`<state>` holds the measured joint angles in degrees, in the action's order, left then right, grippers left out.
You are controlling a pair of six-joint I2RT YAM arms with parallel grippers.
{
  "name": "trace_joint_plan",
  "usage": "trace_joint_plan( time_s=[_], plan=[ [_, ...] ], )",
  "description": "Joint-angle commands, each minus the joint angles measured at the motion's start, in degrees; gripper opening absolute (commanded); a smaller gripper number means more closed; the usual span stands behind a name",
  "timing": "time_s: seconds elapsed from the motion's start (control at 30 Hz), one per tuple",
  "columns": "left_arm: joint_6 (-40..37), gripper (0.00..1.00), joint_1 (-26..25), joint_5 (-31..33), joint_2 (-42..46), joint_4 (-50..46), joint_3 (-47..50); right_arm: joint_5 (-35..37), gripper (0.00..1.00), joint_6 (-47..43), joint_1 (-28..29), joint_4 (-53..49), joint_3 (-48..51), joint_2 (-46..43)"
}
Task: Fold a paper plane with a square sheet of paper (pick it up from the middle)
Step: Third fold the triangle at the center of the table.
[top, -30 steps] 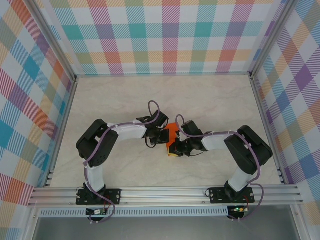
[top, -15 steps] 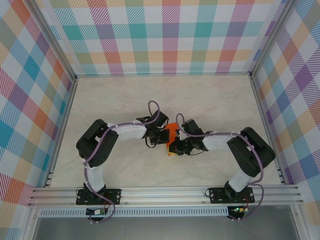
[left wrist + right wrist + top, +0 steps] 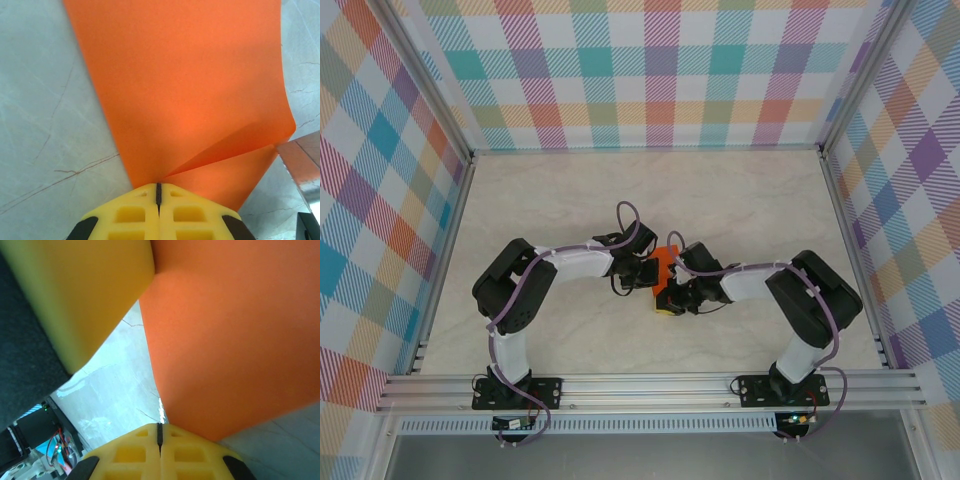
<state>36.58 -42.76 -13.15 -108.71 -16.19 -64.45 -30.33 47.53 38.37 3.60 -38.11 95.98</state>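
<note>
The right arm's elbow has swung back in toward the square sheet of paper (image 3: pixel 666 260) after drifting outward half a second ago. The sheet itself has barely shifted and stays in the gap between the two wrists, over the middle of the table (image 3: pixel 750 200). So I read this as a small adjustment of the grip, not a finished fold, and nothing dart-shaped is showing yet. The left gripper (image 3: pixel 158 192) is clamped tight on the sheet's near edge. From there the paper (image 3: pixel 185 90) fans away, with one layer curling up off another at the lower right. The right gripper (image 3: pixel 159 432) is also closed, with the orange sheet (image 3: pixel 235 340) running down into its seam, so it appears to be pinching it too. From above, both wrists cover most of the sheet, so I cannot tell its outline or count its creases. Its far edge is cut off in the left wrist view. Beside the sheet in the right wrist view is a blurred yellow mass, probably the other gripper's finger.
</note>
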Motion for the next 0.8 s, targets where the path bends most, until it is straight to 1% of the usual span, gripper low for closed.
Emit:
trace_joint_plan(
  time_s=[0.0, 0.07, 0.17, 0.3, 0.4, 0.6, 0.77],
  plan=[
    [0.0, 0.0, -1.4, 4.5, -5.4, -8.2, 3.1, 3.5, 0.02, -0.5, -0.8, -3.5, -0.5, -5.8],
    [-0.1, 0.0, -1.4, 4.5, -5.4, -8.2, 3.0, 4.1, 0.02, -0.9, -2.6, -4.4, -0.7, -6.9],
    [-0.2, 0.0, -1.4, 4.4, -5.5, -8.1, 2.8, 4.0, 0.02, -2.5, -4.8, -5.5, -1.5, -5.1],
    [-0.6, 0.0, -1.3, 4.3, -5.5, -7.9, 2.7, 3.8, 0.02, -4.2, -5.4, -6.7, -4.0, -0.6],
    [-1.4, 0.0, -1.3, 4.4, -5.5, -7.8, 2.5, 4.8, 0.02, -3.8, -5.4, -7.0, -4.8, 1.9],
    [-3.2, 0.0, -1.2, 4.6, -3.9, -7.6, 0.3, 4.5, 0.02, -0.2, -5.2, -5.1, -1.9, 2.0],
    [-2.2, 0.0, -0.6, 3.3, 1.3, -5.7, -2.1, 6.3, 0.02, 5.5, -4.2, -4.7, 0.3, -1.3]
  ],
)
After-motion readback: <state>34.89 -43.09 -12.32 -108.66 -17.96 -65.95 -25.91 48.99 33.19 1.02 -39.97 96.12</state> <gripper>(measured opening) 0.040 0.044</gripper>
